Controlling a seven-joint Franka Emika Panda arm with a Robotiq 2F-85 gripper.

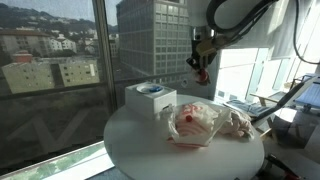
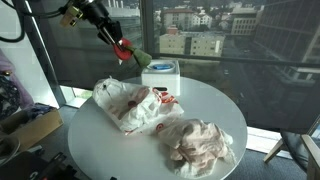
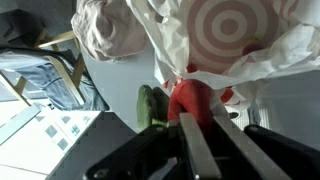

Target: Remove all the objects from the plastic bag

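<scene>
A white plastic bag with a red target logo [image 1: 195, 125] lies open on the round white table [image 1: 140, 150]. It shows in both exterior views [image 2: 120, 100] and in the wrist view [image 3: 225, 35]. My gripper [image 2: 120, 48] hangs in the air above the table, near the bag and the box. It is shut on a red object with a green end [image 2: 133, 54], which the wrist view shows between the fingers [image 3: 188, 100]. In the exterior view from the opposite side the gripper [image 1: 203, 68] holds the red object above the bag. What else the bag holds is hidden.
A crumpled beige-pink cloth [image 2: 200, 145] lies on the table, also in an exterior view [image 1: 237, 120]. A white box with a blue mark [image 2: 160, 75] stands at the table edge by the window. Chairs and clutter surround the table.
</scene>
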